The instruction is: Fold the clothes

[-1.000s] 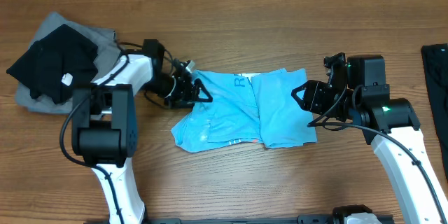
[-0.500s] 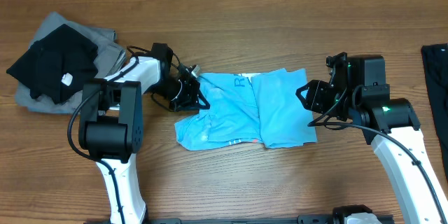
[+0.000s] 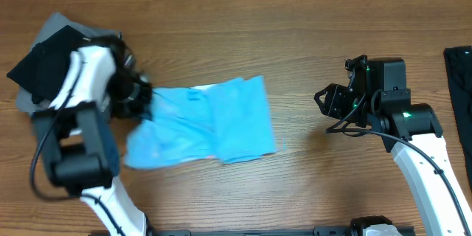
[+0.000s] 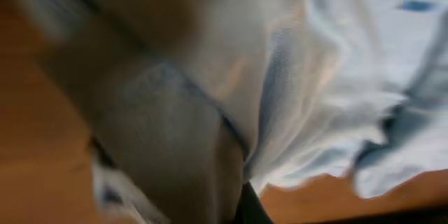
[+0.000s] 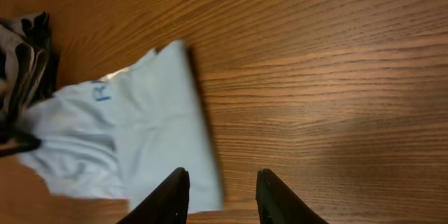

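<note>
The sky-blue T-shirt lies crumpled on the wooden table, left of centre. My left gripper is at the shirt's left edge, shut on the fabric, close to the pile of black and grey clothes. The left wrist view is blurred and filled with pale blue cloth. My right gripper hovers open and empty over bare wood, well to the right of the shirt. In the right wrist view its gripper frames the T-shirt's near edge, and blue lettering shows.
A black garment lies at the table's right edge. The dark pile also shows at the left of the right wrist view. Bare wood stretches between the shirt and the right arm.
The left gripper shut on the shirt's left edge and swung left, dragging the whole shirt toward the dark pile. The right gripper let the shirt slide away and stayed in place.
</note>
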